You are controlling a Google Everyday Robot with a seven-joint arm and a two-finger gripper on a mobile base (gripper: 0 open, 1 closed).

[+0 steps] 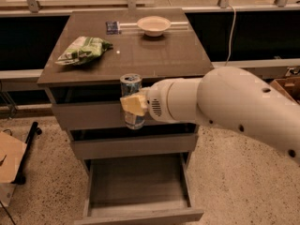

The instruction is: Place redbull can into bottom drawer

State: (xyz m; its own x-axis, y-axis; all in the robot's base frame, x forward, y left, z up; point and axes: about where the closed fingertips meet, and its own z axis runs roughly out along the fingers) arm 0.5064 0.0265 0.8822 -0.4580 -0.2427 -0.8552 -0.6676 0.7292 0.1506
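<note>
The redbull can (131, 86) is a slim blue-and-silver can held upright in my gripper (133, 105), whose yellowish fingers (136, 106) wrap its middle. The can hangs in the air in front of the cabinet's top drawer front, below the tabletop edge. The bottom drawer (139, 198) is pulled out and open beneath it, and its inside looks bare. My white arm reaches in from the right.
On the cabinet top (154, 50) lie a green snack bag (82, 49), a white bowl (153, 25) and a small dark packet (112, 27). The two upper drawers are closed. A cardboard box (10, 161) stands on the floor at left, another (287, 86) at right.
</note>
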